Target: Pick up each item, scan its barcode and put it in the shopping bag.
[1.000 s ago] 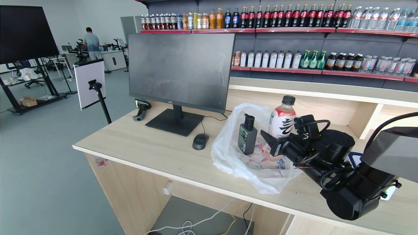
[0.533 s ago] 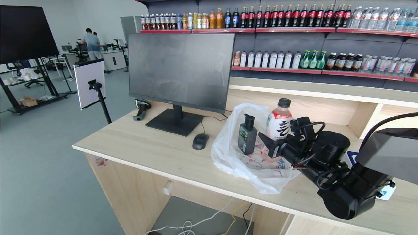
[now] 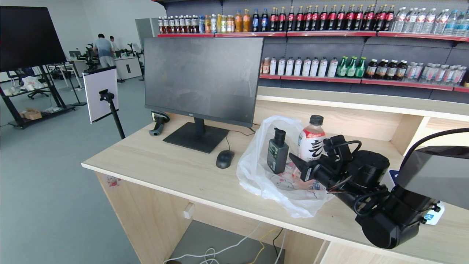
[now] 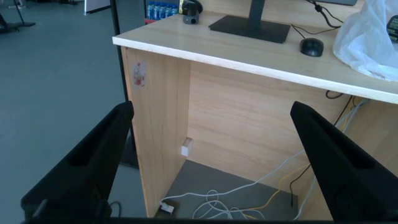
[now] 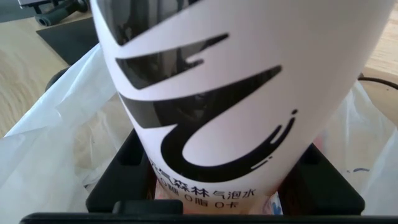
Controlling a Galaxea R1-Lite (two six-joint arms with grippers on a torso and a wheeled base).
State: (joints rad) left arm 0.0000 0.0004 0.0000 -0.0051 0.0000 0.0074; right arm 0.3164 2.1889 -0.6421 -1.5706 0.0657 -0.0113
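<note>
Well left of the translucent white plastic shopping bag (image 3: pixel 256 176), below the light wooden table's (image 3: pixel 154 161) edge, the left end effector (image 4: pixel 211 109) hangs with fingers apart, empty. A dark pump bottle (image 3: pixel 277 152) stands upright in the bag. At the bag's right side, the right end effector (image 3: pixel 307 167) is clamped on the upright white-labelled, black-capped drink bottle (image 3: pixel 311 141).

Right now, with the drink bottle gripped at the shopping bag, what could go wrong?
The drink bottle in the right tool sits close beside the upright pump bottle; a nudge could topple it.
The shopping bag is slack and crumpled; the tall bottle may tip once released, or the tool may snag the film.
</note>
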